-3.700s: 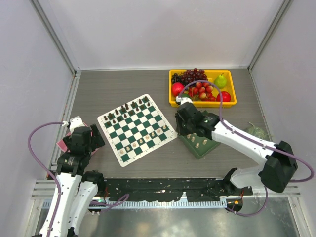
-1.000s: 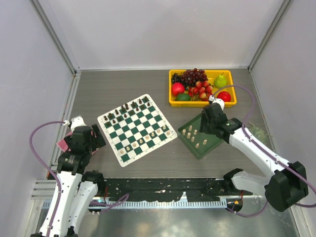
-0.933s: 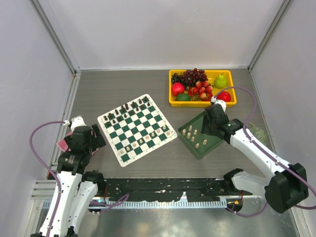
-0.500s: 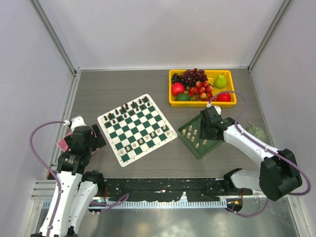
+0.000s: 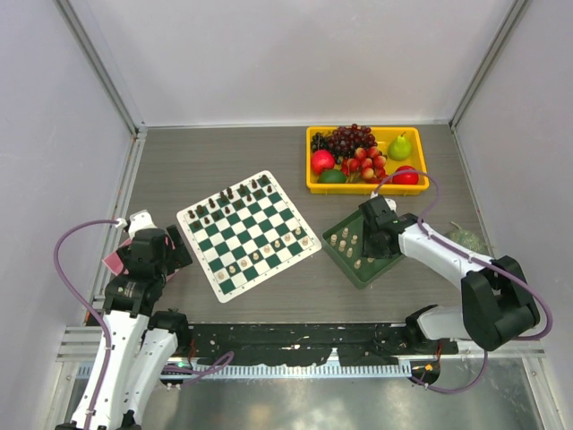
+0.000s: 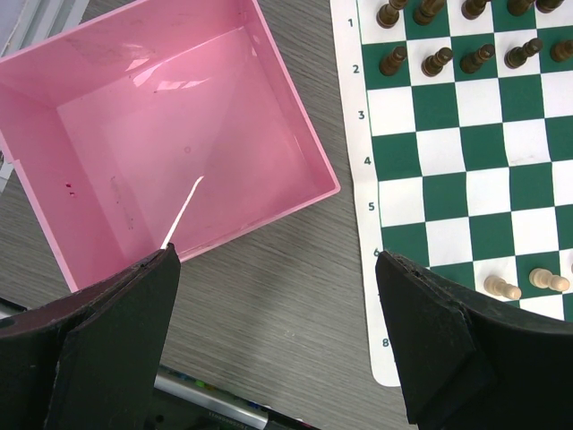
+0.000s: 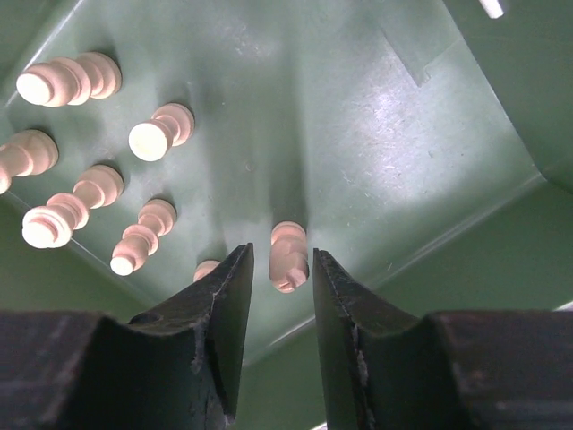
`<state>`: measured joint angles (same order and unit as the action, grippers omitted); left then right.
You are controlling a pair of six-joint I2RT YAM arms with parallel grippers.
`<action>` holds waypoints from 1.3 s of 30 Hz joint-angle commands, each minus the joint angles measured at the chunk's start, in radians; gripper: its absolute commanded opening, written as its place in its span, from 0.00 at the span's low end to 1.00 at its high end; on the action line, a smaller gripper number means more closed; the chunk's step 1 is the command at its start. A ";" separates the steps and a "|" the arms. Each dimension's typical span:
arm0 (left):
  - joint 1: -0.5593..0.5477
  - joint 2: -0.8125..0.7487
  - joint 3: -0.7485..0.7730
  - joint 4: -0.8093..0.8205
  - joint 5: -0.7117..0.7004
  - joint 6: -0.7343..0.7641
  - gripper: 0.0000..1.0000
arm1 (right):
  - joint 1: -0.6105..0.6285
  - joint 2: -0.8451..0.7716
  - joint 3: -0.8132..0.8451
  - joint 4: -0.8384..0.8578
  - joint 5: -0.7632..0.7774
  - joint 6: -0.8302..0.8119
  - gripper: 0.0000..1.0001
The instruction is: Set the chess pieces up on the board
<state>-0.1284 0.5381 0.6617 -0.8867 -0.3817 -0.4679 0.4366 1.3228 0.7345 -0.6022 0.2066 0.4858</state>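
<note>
The checkered board (image 5: 248, 235) lies left of centre, with dark pieces on its far rows and a few cream chess pieces (image 5: 255, 255) along its near edge. More cream pieces (image 7: 159, 133) stand in the dark green tray (image 5: 363, 270). My right gripper (image 7: 281, 253) is lowered into that tray. Its fingers stand narrowly open on either side of one upright cream piece (image 7: 288, 255), with a small gap on the left side. My left gripper (image 6: 277, 260) hangs wide open over bare table between a pink box and the board's corner (image 6: 466, 179), holding nothing.
A yellow bin (image 5: 421, 185) of grapes, apples and a pear sits behind the tray. The pink box (image 6: 161, 134) stands open at the far left under my left arm. A green leafy item (image 5: 466, 238) lies right of the tray.
My right gripper has moved from the tray's left corner rightward and down into the tray, and its jaws have narrowed around one cream piece. The left arm has not moved.
</note>
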 commanded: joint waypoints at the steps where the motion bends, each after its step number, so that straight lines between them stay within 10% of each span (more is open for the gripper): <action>1: 0.007 -0.007 0.015 0.035 0.001 0.000 0.99 | -0.002 0.006 -0.009 0.035 -0.001 0.016 0.37; 26: 0.007 -0.009 0.015 0.035 0.001 0.003 0.99 | 0.030 -0.140 0.127 -0.057 -0.007 -0.032 0.13; 39: 0.007 -0.013 0.015 0.032 0.000 0.000 0.99 | 0.362 0.056 0.390 -0.019 -0.022 0.019 0.13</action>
<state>-0.1284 0.5343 0.6617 -0.8864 -0.3817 -0.4679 0.7082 1.2881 1.0374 -0.6559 0.1936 0.4782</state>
